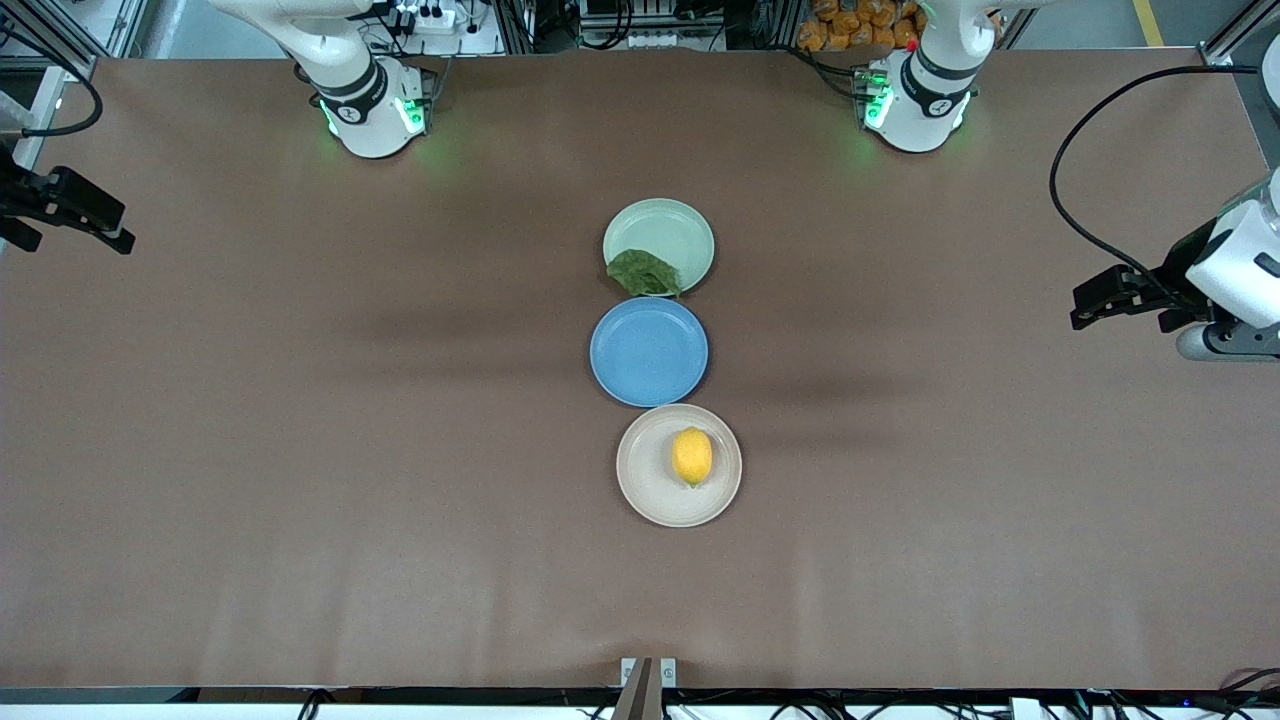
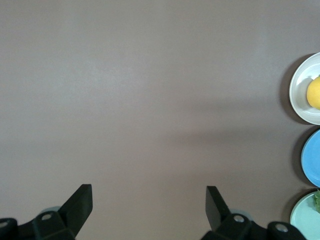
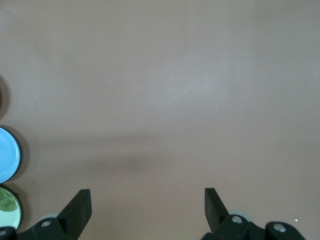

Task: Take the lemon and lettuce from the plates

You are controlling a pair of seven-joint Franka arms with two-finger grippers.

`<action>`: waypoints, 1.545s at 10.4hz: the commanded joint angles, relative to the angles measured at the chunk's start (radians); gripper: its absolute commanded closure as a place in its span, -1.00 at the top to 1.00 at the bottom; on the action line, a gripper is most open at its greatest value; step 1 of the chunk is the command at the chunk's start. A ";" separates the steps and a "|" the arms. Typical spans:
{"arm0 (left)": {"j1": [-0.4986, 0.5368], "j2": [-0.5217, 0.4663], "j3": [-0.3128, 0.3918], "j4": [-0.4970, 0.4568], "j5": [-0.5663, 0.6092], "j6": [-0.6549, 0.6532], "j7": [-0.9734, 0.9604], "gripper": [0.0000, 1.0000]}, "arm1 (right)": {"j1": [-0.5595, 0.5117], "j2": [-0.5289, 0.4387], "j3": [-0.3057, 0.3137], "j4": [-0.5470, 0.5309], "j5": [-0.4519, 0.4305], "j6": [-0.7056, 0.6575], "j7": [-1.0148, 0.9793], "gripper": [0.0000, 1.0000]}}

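The lemon [image 1: 692, 456] lies on the beige-cream plate [image 1: 648, 475], the plate nearest the front camera. The dark green lettuce [image 1: 643, 272] lies on the near rim of the mint green plate [image 1: 668, 230], the plate farthest from the camera. My left gripper [image 1: 1085, 305] is open and empty over bare table at the left arm's end. My right gripper [image 1: 118, 235] is open and empty at the right arm's end. The left wrist view shows its open gripper [image 2: 149, 200], the lemon [image 2: 315, 92] and the lettuce [image 2: 317, 199]. The right wrist view shows its open gripper [image 3: 147, 202] and the lettuce [image 3: 6, 201].
A blue plate [image 1: 649, 351] sits bare between the two other plates, touching both; it also shows in the left wrist view [image 2: 312, 157] and the right wrist view [image 3: 7, 155]. Brown table stretches wide on both sides of the plate row.
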 commanded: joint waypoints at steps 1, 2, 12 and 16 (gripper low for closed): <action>0.004 -0.003 -0.003 0.002 -0.004 0.003 0.025 1.00 | -0.006 -0.018 0.007 -0.015 0.001 -0.004 -0.009 1.00; 0.004 -0.003 -0.003 0.002 -0.004 0.003 0.025 1.00 | -0.006 -0.018 0.007 -0.015 0.001 -0.004 -0.009 1.00; -0.058 0.144 -0.097 -0.027 -0.057 0.184 0.008 1.00 | 0.019 -0.016 0.014 -0.034 0.001 0.002 0.018 1.00; -0.117 0.281 -0.124 -0.022 -0.148 0.371 -0.015 1.00 | 0.074 -0.015 0.014 -0.045 0.001 0.005 0.122 1.00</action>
